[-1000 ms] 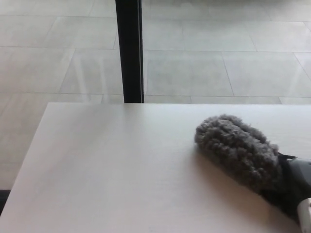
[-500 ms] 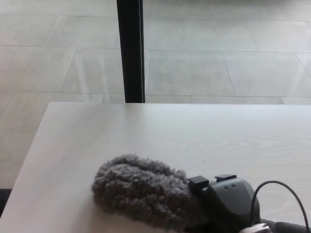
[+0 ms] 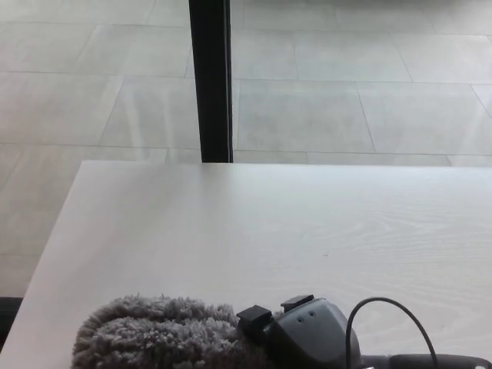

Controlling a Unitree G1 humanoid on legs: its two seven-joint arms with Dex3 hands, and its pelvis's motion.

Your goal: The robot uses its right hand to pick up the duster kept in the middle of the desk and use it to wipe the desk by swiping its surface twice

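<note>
The fluffy grey microfibre duster (image 3: 157, 336) lies at the near left edge of the pale white wood-grain bench (image 3: 269, 223), carried by the robot's dark grey right hand (image 3: 311, 338); whether its fingers wrap the handle I cannot tell, since the grip is hidden. The risk: the duster could run off the near edge, losing contact. Half a second ago it sat farther right and higher.

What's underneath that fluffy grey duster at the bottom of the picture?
The fluffy grey duster lies on the pale white wooden desk, near its left front corner. The patch of desk beneath it is covered. The robot's right hand grips its handle end, which is hidden.
</note>
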